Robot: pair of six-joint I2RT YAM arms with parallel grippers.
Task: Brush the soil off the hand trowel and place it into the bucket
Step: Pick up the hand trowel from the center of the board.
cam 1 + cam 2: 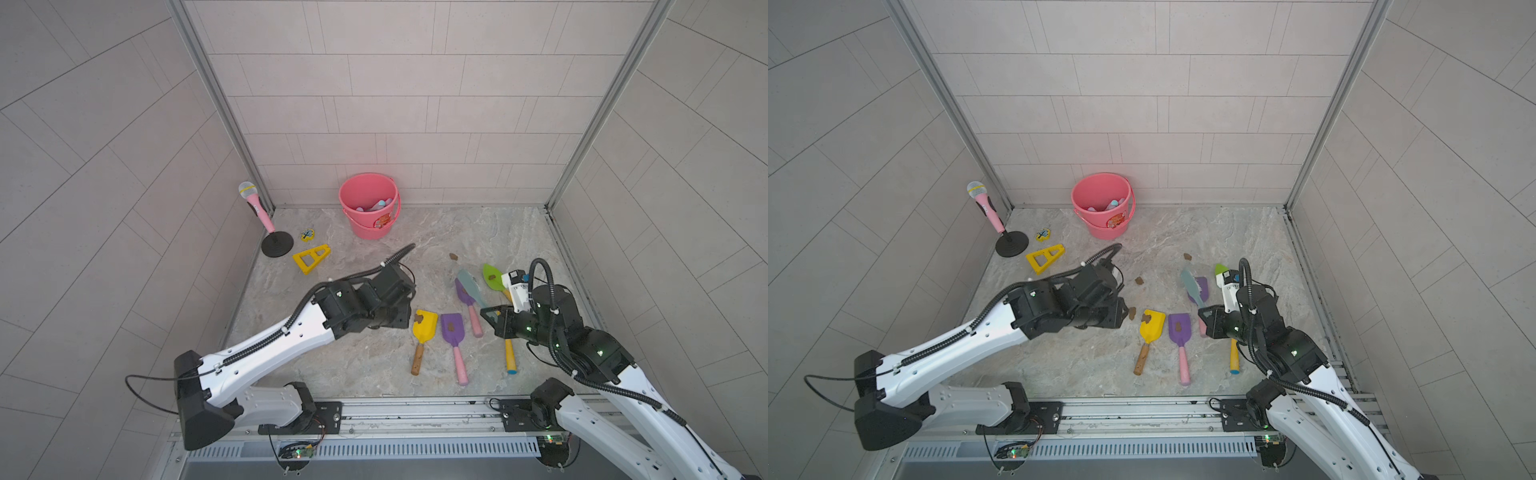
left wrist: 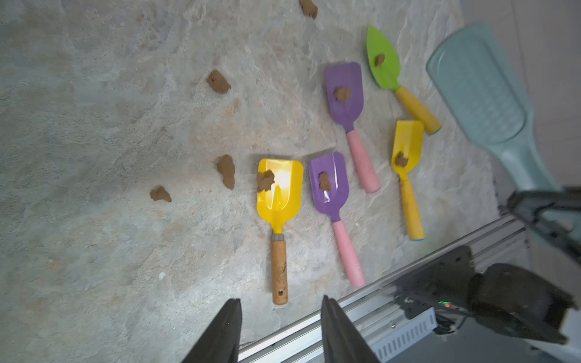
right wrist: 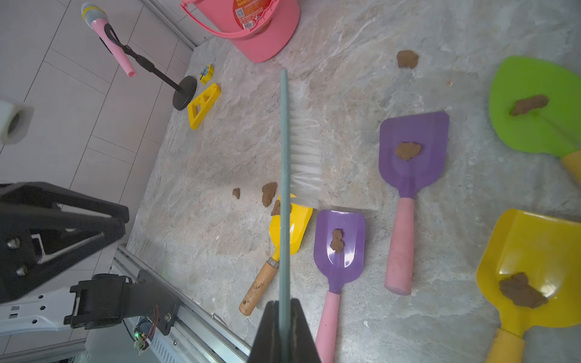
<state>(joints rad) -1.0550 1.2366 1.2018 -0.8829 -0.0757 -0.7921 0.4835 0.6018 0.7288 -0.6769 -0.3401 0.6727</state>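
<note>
Nearest to the camera, in both top views, is the metal rail (image 1: 415,409) at the front edge of the table (image 1: 365,357), where the two arms are mounted. Behind it five toy trowels lie flat on the grey stone-pattern table, with their handles roughly toward the rail.

The yellow trowel with the wooden handle (image 1: 424,328) lies closest to the left arm. One lump of soil (image 2: 265,180) sits on a corner of its blade. Just beside it lies a purple trowel with a pink handle (image 1: 453,332). Further are a second purple trowel (image 2: 344,94), a green trowel (image 2: 383,61) and a small yellow trowel with a yellow handle (image 2: 407,151). Each of them carries one brown lump on the blade. Some loose lumps (image 2: 225,171) lie on the table, on the left arm's side of the yellow blade.

The left gripper (image 2: 280,309) hangs near the wooden-handled trowel. Its jaws stand partly apart and nothing is between them.

The right gripper (image 3: 284,306) has its jaws closed on the handle of a teal brush (image 3: 284,141) with white bristles. The brush is held off the table, turned on its edge, above the trowels.

The bucket (image 1: 365,230) stands upright at the far wall, well apart from the trowels. Some pale things are inside it, but I cannot tell what they are.

A toy microphone on a black stand (image 1: 253,199) and a yellow frame piece (image 1: 311,258) are near the far left corner.
</note>
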